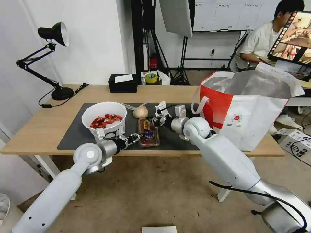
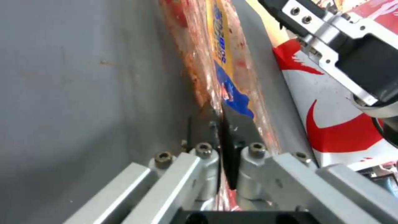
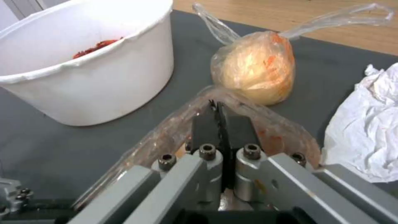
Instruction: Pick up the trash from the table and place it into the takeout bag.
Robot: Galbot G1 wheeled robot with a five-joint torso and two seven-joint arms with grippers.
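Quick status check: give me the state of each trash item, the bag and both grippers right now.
Left gripper: shut on the near edge of the clear tray.
Right gripper: shut on the far edge of the clear tray.
Clear tray: on the mat, lid closed, pinched at both ends.
White bowl: upright, holding red shells.
Clear bag with beige lump: on the mat, untouched.
Crumpled tissue: on the mat.
Takeout bag: upright, open.
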